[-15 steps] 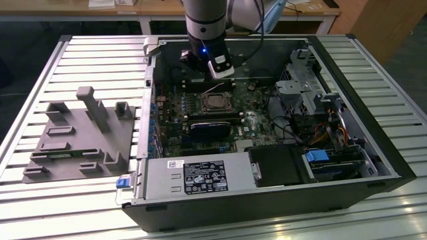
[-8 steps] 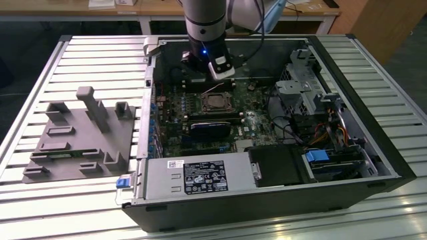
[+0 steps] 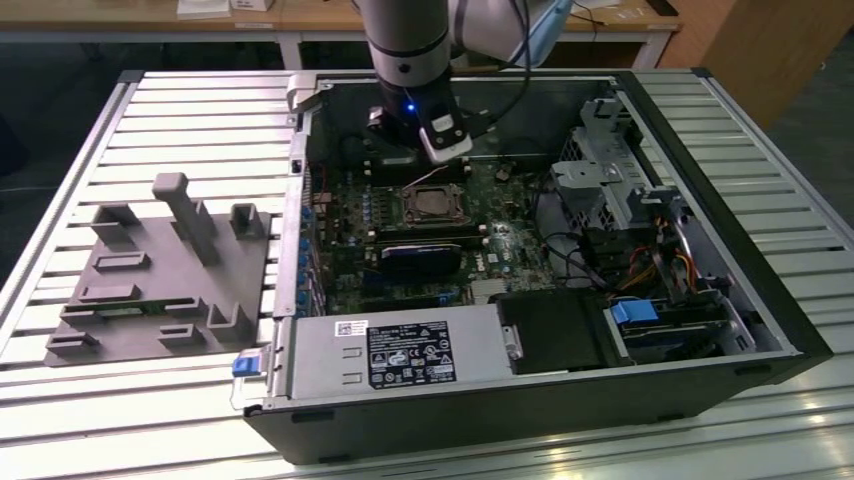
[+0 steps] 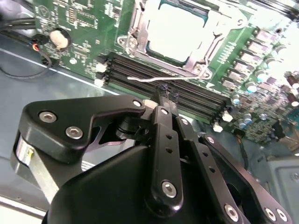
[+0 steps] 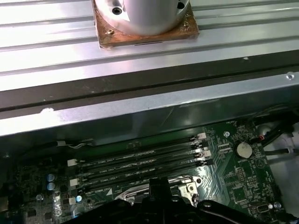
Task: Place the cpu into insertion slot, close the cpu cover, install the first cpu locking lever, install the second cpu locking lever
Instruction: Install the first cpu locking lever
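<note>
cpu (image 4: 180,28) seated, cpu cover (image 4: 140,28) down. End effector (image 4: 163,95) pressed together, tip at locking lever (image 4: 142,79), probably narrowed to push it.

Your exterior view looks steeply down from high and well back, taking in the whole open case (image 3: 747,330) on the table (image 3: 174,110). Both wrist cameras ride close behind the gripper (image 4: 164,99) and face along it onto the board (image 4: 88,18). The second wrist view looks past the tool to the cpu (image 4: 180,28). The first wrist view looks beyond it to the case wall and arm base (image 5: 140,18). In both wrist views you get the memory slots (image 4: 140,74) (image 5: 140,163) and coin cell (image 4: 58,38) (image 5: 241,149).
</note>
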Tool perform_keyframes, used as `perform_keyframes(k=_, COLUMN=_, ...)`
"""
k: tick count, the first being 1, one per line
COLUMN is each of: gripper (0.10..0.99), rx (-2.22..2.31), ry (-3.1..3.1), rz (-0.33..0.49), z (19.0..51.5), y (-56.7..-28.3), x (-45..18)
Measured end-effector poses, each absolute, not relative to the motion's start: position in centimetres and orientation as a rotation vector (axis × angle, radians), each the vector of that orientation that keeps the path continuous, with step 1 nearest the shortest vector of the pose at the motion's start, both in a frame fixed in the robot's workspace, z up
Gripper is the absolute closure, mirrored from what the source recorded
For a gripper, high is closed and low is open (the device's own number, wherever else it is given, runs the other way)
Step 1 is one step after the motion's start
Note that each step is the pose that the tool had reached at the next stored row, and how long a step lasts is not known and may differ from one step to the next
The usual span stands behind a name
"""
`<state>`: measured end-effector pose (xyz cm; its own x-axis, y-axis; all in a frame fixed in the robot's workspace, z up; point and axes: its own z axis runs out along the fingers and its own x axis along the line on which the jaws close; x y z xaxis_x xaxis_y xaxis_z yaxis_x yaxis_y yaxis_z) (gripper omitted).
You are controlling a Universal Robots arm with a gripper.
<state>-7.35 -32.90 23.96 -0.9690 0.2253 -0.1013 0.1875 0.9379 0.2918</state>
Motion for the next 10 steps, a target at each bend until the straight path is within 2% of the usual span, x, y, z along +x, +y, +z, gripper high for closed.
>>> perform_keyframes(k=10, gripper=0.980, rx=0.301, ry=2.909, rz=0.428, z=22.97, y=-32.90, x=-7.38)
